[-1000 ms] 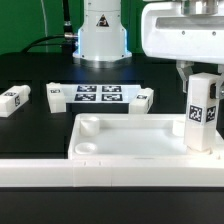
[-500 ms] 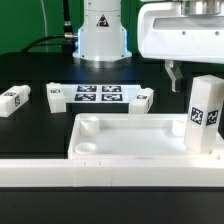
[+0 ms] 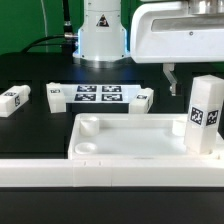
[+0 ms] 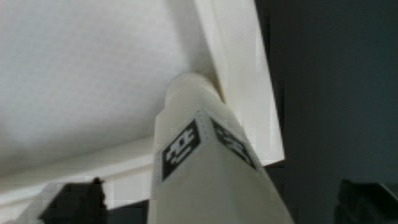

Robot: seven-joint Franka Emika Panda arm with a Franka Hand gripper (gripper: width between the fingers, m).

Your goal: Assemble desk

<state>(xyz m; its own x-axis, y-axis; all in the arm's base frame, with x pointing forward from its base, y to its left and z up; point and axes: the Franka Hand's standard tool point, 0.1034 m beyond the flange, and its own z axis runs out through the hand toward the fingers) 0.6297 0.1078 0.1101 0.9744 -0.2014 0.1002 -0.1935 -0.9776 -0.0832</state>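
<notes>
Two dark fingers (image 4: 79, 200) of the gripper (image 4: 222, 198) are showing in the wrist view. We are seeing them spread wide, one on each side of the upright leg (image 3: 205, 115) and apart from it, so the jaws are standing open and pinching nothing. In the exterior view the gripper is hanging just above that leg's top.

The leg is standing upright in a corner of the tabletop (image 3: 130, 150), at its end on the exterior view's right, with its tag facing the camera. At the tabletop's other end we are seeing two round sockets (image 3: 88, 125) showing.

Behind the tabletop, on the black table (image 3: 40, 130), the marker board (image 3: 98, 95) is lying between the first loose leg (image 3: 145, 98) and the second loose leg (image 3: 55, 95). The third loose leg (image 3: 13, 100) is lying further out, beyond the second. In front of the tabletop the long white bar (image 3: 60, 172) is running along its near rim.
</notes>
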